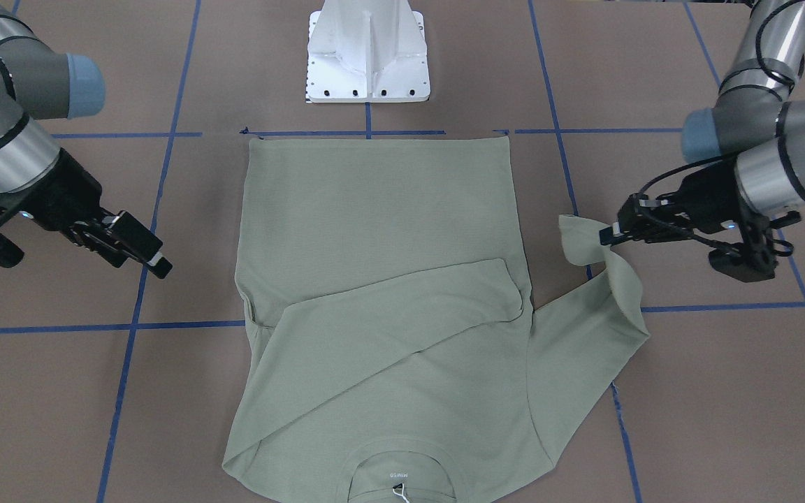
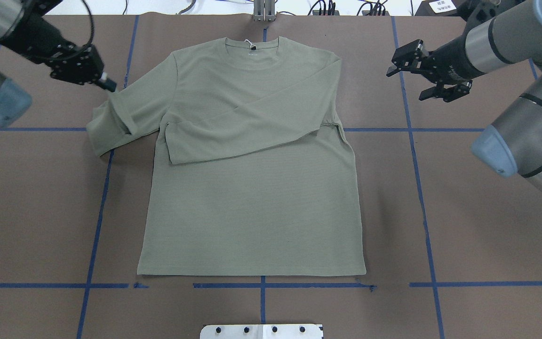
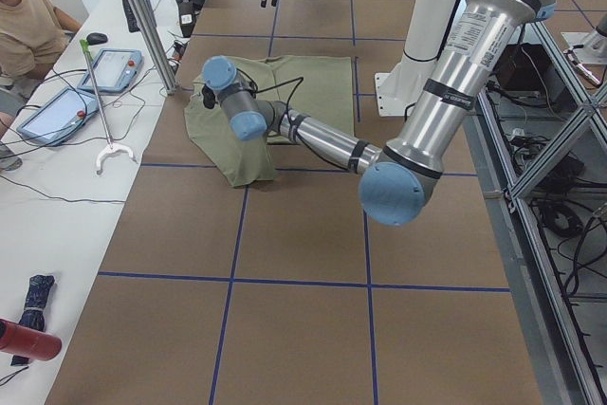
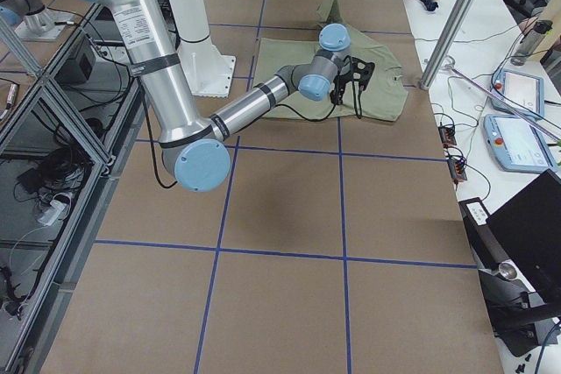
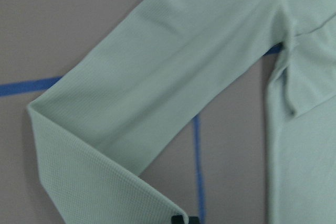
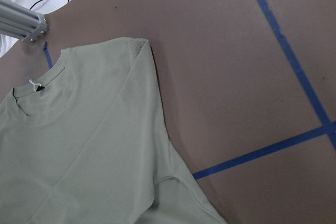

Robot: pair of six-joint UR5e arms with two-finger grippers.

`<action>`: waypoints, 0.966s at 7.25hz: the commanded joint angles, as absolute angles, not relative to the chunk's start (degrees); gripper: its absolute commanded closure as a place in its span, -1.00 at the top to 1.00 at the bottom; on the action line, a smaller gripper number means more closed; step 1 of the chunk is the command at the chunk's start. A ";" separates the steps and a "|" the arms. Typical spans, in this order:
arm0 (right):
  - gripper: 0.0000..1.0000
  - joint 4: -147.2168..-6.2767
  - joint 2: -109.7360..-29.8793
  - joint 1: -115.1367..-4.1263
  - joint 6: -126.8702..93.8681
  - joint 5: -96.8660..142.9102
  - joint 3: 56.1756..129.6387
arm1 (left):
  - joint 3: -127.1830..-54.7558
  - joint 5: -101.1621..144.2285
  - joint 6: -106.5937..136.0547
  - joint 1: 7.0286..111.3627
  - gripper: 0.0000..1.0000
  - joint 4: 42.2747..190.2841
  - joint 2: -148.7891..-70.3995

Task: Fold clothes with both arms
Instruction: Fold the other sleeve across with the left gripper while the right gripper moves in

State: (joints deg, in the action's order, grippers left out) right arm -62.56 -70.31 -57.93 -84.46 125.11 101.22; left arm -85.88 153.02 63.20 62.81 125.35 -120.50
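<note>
The left arm (image 1: 766, 49) comes in bent at the elbow, its wrist angled down and inward. The left gripper (image 1: 611, 232) is pinched closed on the raised cuff of the shirt sleeve (image 1: 584, 244). The right arm (image 2: 501, 37) stretches forward. The right gripper (image 2: 392, 61) hovers with its jaws parted, holding nothing.

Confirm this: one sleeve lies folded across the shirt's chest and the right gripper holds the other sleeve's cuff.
No: the left gripper holds that cuff, as the exterior front-facing view shows. The right gripper is open, clear of the shirt. The rest is right.
</note>
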 commanded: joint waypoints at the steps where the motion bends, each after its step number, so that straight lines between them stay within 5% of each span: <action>1: 0.99 -62.49 -72.76 -60.20 -83.06 125.25 101.95 | -84.73 139.66 76.16 54.28 -1.00 125.85 -133.80; 4: 0.99 -62.31 -78.82 -62.74 -77.09 125.07 103.44 | -60.11 112.74 93.14 39.68 -1.00 140.49 -154.90; 6: 0.99 -62.49 -79.45 -63.11 -76.91 124.28 103.36 | -54.18 102.86 93.60 34.11 -1.00 145.60 -156.44; 7: 0.99 -62.49 -79.89 -63.19 -76.90 124.19 103.19 | -50.49 102.40 94.04 34.01 0.10 147.46 -157.84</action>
